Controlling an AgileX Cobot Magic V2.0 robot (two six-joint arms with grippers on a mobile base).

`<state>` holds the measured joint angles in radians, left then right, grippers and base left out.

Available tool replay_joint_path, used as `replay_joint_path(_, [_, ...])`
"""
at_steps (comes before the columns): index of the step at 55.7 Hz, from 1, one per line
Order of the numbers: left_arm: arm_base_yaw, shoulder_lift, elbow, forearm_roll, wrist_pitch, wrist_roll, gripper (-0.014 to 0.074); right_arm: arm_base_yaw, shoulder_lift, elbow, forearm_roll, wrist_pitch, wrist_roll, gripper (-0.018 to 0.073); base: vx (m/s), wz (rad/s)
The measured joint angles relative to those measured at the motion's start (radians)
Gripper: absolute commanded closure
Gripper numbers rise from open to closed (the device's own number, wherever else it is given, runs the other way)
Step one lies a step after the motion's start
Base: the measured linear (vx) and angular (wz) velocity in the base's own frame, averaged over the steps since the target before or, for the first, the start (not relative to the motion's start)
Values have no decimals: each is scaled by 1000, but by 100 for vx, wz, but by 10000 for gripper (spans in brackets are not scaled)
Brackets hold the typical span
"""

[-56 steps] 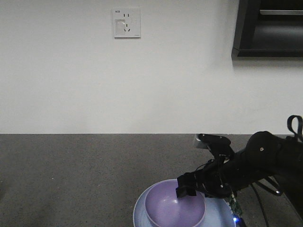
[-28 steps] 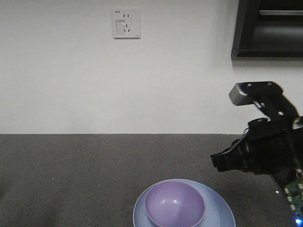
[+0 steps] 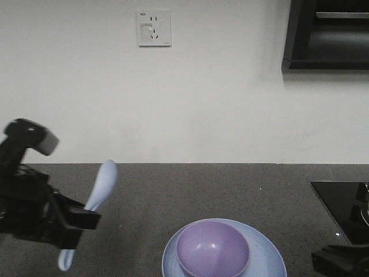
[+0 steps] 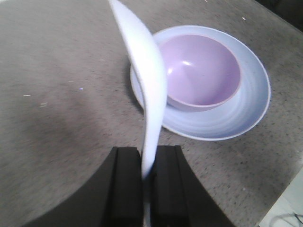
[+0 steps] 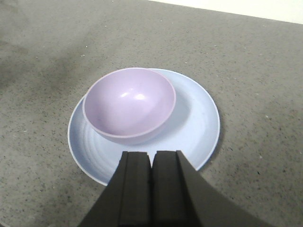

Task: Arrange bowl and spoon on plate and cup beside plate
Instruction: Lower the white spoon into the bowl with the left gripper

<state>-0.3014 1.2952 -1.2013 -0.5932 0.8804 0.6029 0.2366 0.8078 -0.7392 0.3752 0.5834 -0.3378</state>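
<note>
The lavender bowl (image 3: 213,248) sits on the pale blue plate (image 3: 266,261) at the counter's near edge; both also show in the wrist views, bowl (image 5: 129,104) on plate (image 5: 199,123). My left gripper (image 4: 147,163) is shut on the pale blue spoon (image 4: 144,80), which rises in the air left of the plate, seen in the front view as the spoon (image 3: 99,190) above the left gripper (image 3: 78,222). My right gripper (image 5: 151,163) is shut on nothing, hanging just short of the plate's near rim. The cup is out of view.
A dark speckled counter (image 3: 173,190) runs back to a white wall with a socket (image 3: 154,27). A black shelf (image 3: 328,34) hangs at the upper right. A black glossy panel (image 3: 343,202) lies on the counter at the right.
The right arm has pulled back from the bowl and now shows at the lower right corner of the front view. The left arm has come in from the left holding the spoon.
</note>
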Motion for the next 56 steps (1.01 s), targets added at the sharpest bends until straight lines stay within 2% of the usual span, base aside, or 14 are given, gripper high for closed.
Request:
replay_joint_path(8, [-76, 206, -118, -7, 49, 4, 596, 0, -78, 75, -19, -33, -1, 568, 0, 0])
replay_joint_path(21, [-199, 462, -327, -12, 133, -7, 596, 0, -113, 92, -33, -32, -1, 568, 0, 0])
replay_joint_path(29, [-237, 568, -430, -13, 163, -53, 594, 0, -113, 92, -36, -28, -1, 568, 0, 0])
replay_joint_path(37, [-247, 635, -486, -11, 182, -106, 573, 0, -113, 92, -36, -28, -2, 568, 0, 0])
replay_joint_path(45, [-247, 659, -494, -3, 181, -119, 489, 0, -113, 92, -36, -28, -2, 568, 0, 0])
replay_joint_path(56, [-247, 659, -497, 0, 181, -116, 280, 0, -113, 92, -36, -28, -2, 568, 0, 0])
